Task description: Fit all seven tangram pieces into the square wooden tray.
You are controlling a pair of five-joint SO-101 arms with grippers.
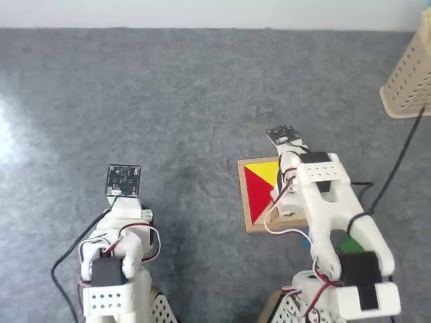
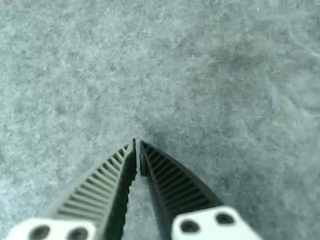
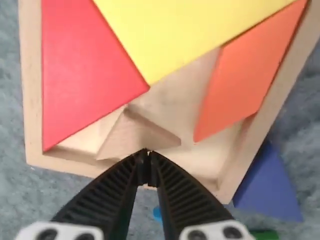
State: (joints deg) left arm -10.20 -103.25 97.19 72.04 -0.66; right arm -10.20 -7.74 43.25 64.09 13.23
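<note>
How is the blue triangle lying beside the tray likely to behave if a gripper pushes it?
The blue triangle looks rigid and flat, so it likely won't bend, roll or tip. It lies flat on the fuzzy grey mat, so a push would probably drag rather than glide.

White arms — black servos, red-white wires; left claw and right claw dark, ribbed.

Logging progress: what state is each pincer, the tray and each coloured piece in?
left pincer: shut
right pincer: shut
tray: partly filled
red piece: in tray
yellow piece: in tray
orange piece: in tray
blue piece: outside tray
</note>
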